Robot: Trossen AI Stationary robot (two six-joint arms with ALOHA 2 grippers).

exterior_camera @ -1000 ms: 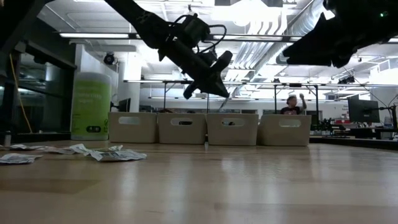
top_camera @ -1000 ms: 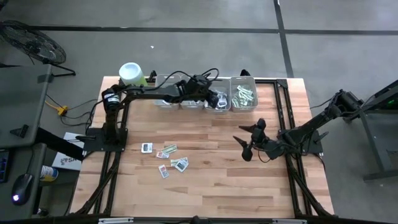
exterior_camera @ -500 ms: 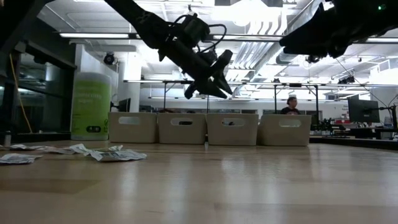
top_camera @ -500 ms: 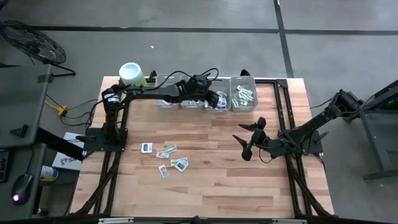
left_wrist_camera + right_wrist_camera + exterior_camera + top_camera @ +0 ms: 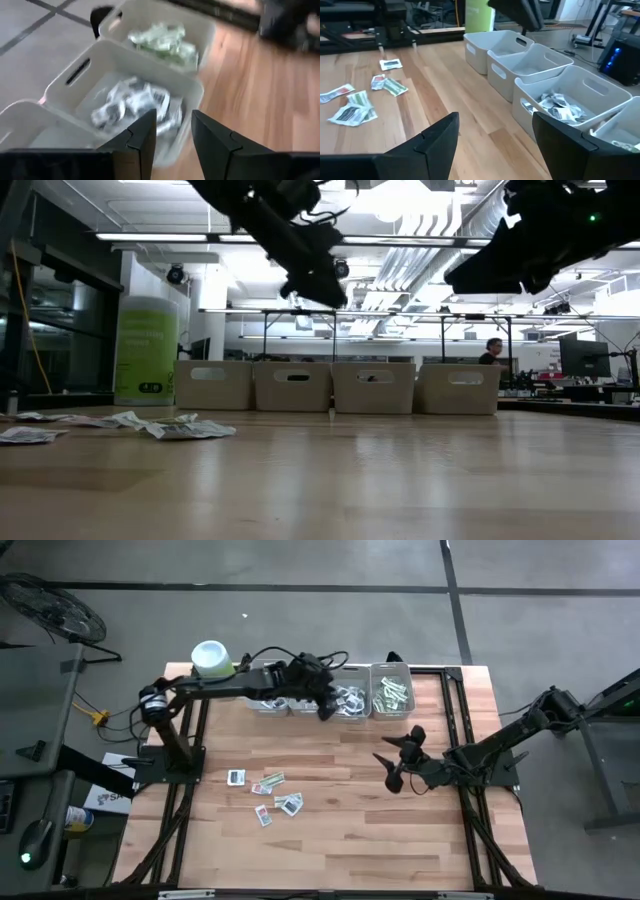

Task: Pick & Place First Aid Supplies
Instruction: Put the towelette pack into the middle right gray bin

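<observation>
Above the row of grey bins the left tool hangs with fingers apart, empty. White packets fill one bin, more packets lie loose on the surface. The right tool waits open mid-surface.

Glossy wooden table, paper packets

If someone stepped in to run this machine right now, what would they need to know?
Left gripper: open, empty, hanging by the bins' near edge.
Right gripper: open, empty, waiting over the table's right half.
Done: white packets lie in the third bin; green strips lie in the fourth bin.
Left: a handful of loose packets on the table's left half, to be picked up and binned.
</observation>
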